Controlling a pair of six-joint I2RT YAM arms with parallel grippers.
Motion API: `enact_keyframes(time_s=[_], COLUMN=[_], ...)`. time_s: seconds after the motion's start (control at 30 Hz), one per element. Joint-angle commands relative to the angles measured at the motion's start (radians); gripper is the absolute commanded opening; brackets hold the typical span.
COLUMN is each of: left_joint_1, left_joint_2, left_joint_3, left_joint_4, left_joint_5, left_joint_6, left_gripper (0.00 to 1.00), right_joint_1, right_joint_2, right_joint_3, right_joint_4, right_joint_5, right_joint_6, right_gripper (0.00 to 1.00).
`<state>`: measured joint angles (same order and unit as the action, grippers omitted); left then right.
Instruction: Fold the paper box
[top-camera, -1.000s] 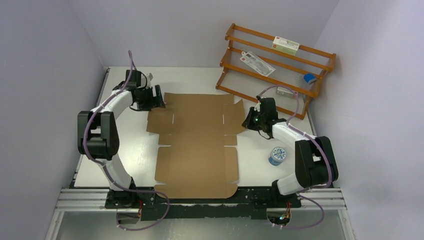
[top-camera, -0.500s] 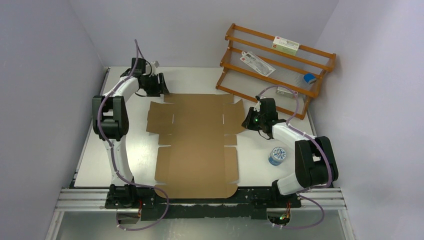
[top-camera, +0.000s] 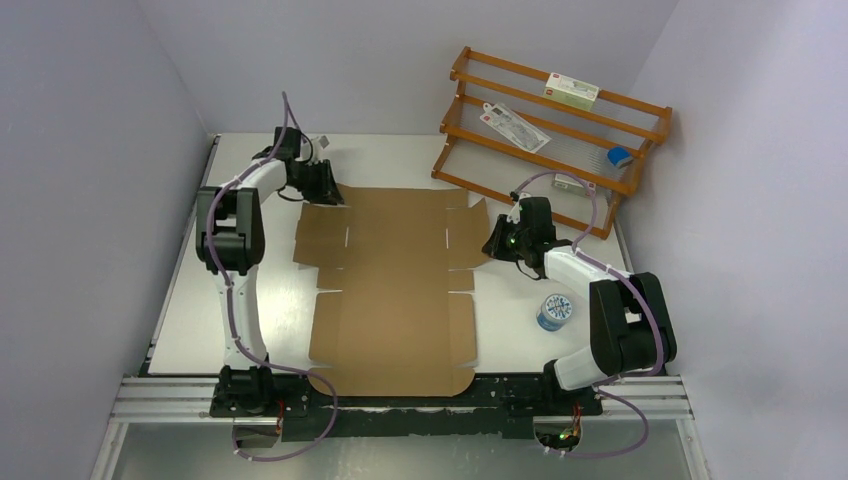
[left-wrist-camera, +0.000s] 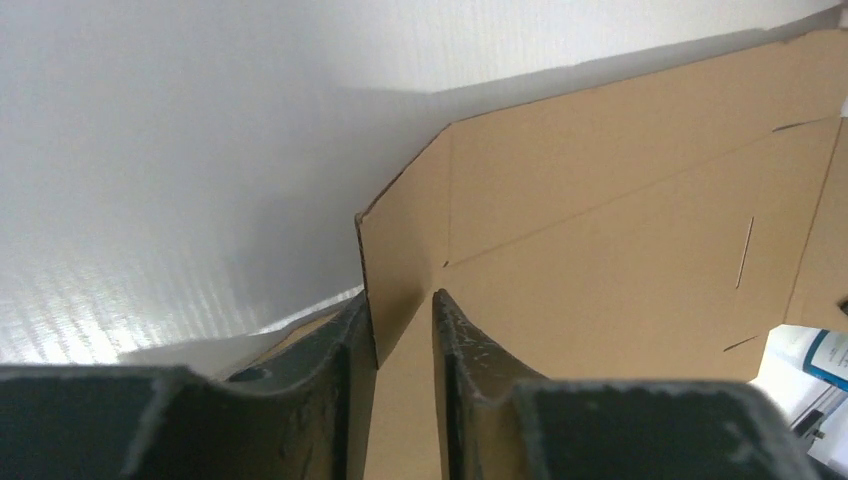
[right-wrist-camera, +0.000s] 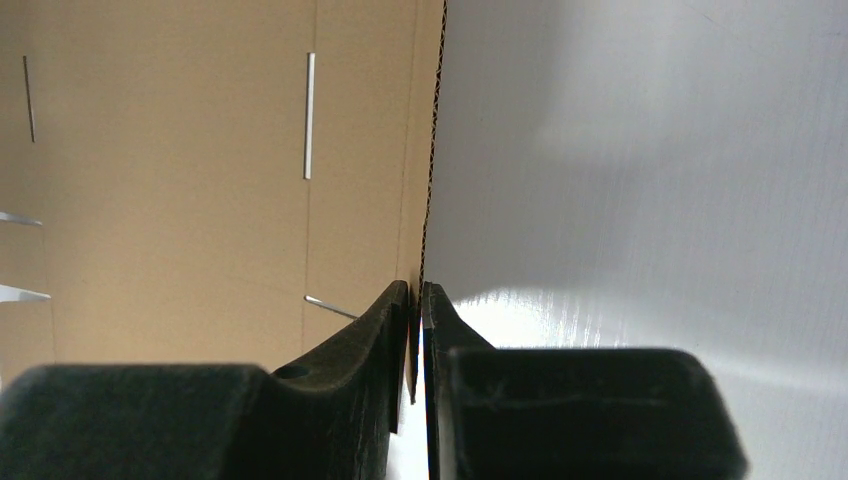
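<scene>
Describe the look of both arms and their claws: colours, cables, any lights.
Both the left arm and right arm have white links with chunky black joints, and a purple cable loops along each. The left claw and right claw have matte black, scuffed fingers. A small green light glows near the right wrist.

1. Top view: whole table (top-camera: 505, 320) is seen from above and behind, looking down.
2. Left wrist: far-left corner of the paper box (left-wrist-camera: 600, 200) is shot super close.
3. Right wrist: its right edge is caught equally close; the box is shared by all three.
</scene>
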<state>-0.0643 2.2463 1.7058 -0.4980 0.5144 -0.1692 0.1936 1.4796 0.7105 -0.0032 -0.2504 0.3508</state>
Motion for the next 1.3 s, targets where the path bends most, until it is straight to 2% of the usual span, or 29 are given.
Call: enact_keyframes(time_s=[0.0,0.17,0.4,0.5,0.63,0.73,1.03,1.27], left_joint_1=[-0.046,-0.11,-0.212,-0.212,-0.212,-0.212,-0.193,-0.108], left_joint_2=[-0.072,-0.126,-0.183,-0.219,-0.283,-0.341,-0.579,-0.75], left_joint_3=[-0.041,-0.06,-0.057,-0.066,-0.111,-0.17,-0.438,-0.736], left_joint_4=[0.042,0.031,-0.009,-0.04,-0.067,-0.073,-0.035,0.041], left_joint_5=[-0.024,-0.149,-0.313,-0.357,-0.413,-0.422,-0.385,-0.307], left_joint_6=[-0.005,-0.014,-0.03,-0.036,-0.035,-0.034,-0.077,-0.119], left_gripper=[0.28,0.19,0.18,0.23,0.46,0.57,0.66,0.67], right_joint_1=[0.0,0.0,0.0,0.001,0.0,0.001,0.0,0.002], right_joint_2=[-0.004,0.003,0.002,-0.008,-0.019,-0.019,-0.023,-0.021], right_joint_3=[-0.009,-0.009,-0.01,-0.011,-0.018,-0.022,-0.036,-0.039], right_joint_4=[0.035,0.04,0.041,0.039,0.043,0.048,0.064,0.072], right_joint_5=[-0.018,-0.028,-0.018,-0.015,-0.005,-0.002,-0.01,-0.014], right_joint_6=[-0.013,-0.012,-0.011,-0.011,-0.007,-0.004,0.004,0.007], right_gripper=[0.16,0.16,0.16,0.16,0.17,0.17,0.17,0.18])
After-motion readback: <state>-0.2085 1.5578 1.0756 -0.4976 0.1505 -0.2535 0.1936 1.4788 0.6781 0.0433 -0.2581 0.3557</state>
